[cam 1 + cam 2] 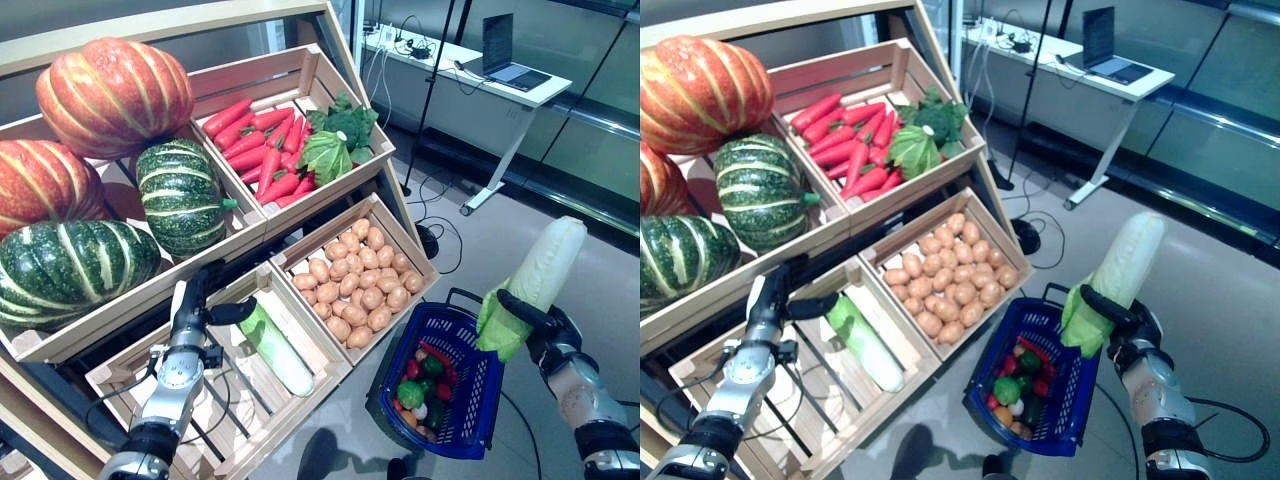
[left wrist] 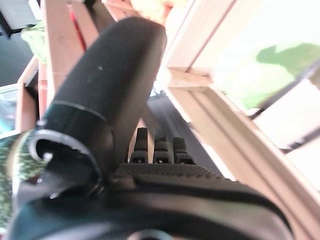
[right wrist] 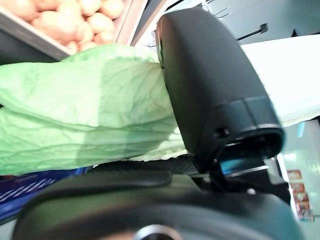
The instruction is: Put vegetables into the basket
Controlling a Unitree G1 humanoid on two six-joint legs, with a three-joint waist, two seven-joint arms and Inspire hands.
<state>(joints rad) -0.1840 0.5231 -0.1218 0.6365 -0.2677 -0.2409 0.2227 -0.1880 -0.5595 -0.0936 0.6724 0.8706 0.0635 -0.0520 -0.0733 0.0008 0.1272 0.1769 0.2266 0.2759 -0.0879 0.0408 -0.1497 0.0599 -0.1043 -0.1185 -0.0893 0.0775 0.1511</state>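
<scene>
My right hand is shut on a long pale-green cabbage and holds it upright, just right of and above the blue basket. Its green leaves lie against my thumb in the right wrist view. The basket stands on the floor and holds several small red, green and orange vegetables. My left hand is open at the lower left crate's back edge, its thumb pointing at another pale-green cabbage lying in that crate. My straight fingers show in the left wrist view.
A slanted wooden stand with several crates is left of the basket. A white desk with a laptop is at the back right. Cables lie on the grey floor behind the basket.
</scene>
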